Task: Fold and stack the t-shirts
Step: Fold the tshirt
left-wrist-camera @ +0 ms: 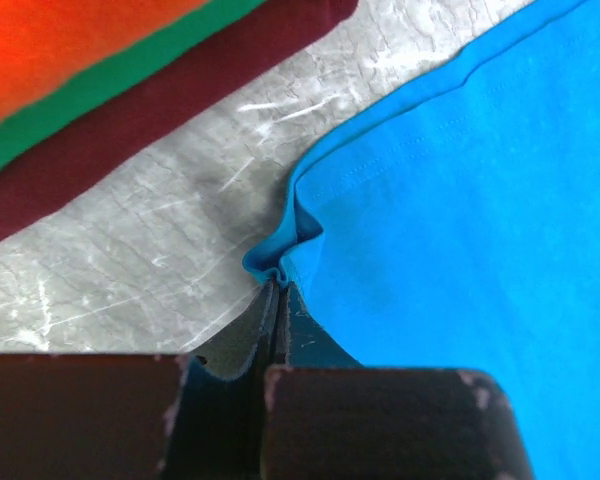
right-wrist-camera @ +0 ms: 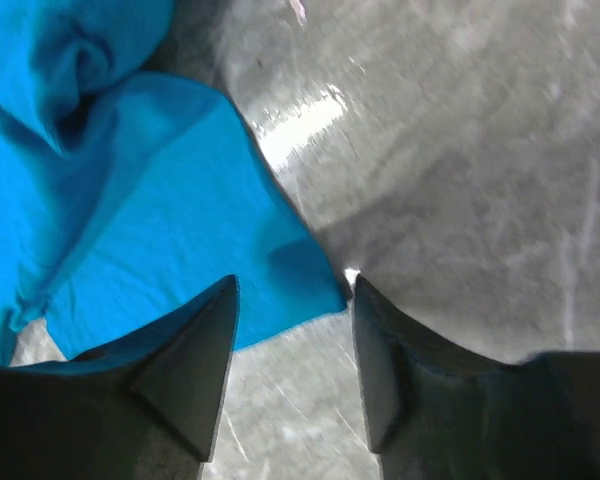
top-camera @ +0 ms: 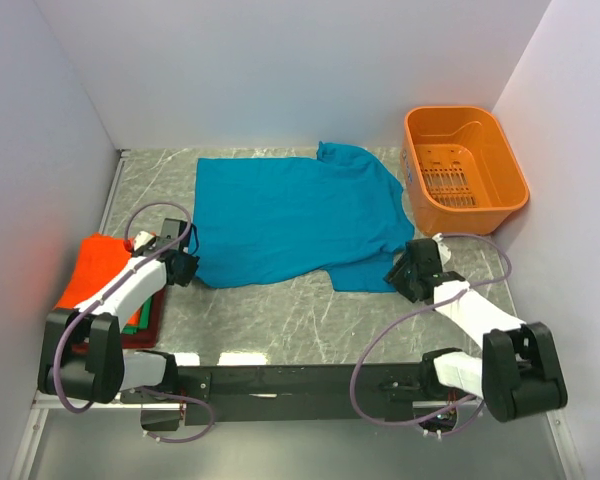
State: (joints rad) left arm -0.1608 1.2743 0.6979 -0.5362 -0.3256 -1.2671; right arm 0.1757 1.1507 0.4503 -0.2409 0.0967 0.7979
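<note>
At counter [top-camera: 280, 320] centre toward the far edge: teal t-shirt [top-camera: 290, 215], spread flat. Left hand [left-wrist-camera: 277, 290]: pinching its near-left corner, thin bunched hold, likely to slip. Right hand [right-wrist-camera: 294, 290]: spread over the near-right corner; lifting one-sided may skew the fold. Left edge: folded stack [top-camera: 105, 275]

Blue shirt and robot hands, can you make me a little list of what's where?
Blue shirt: spread out in the middle, not folded yet
Left gripper: shut on the blue shirt's near-left corner
Right gripper: open, shirt corner between its fingers
Stack: orange on green on dark red, left side
Basket: orange, far right
</note>
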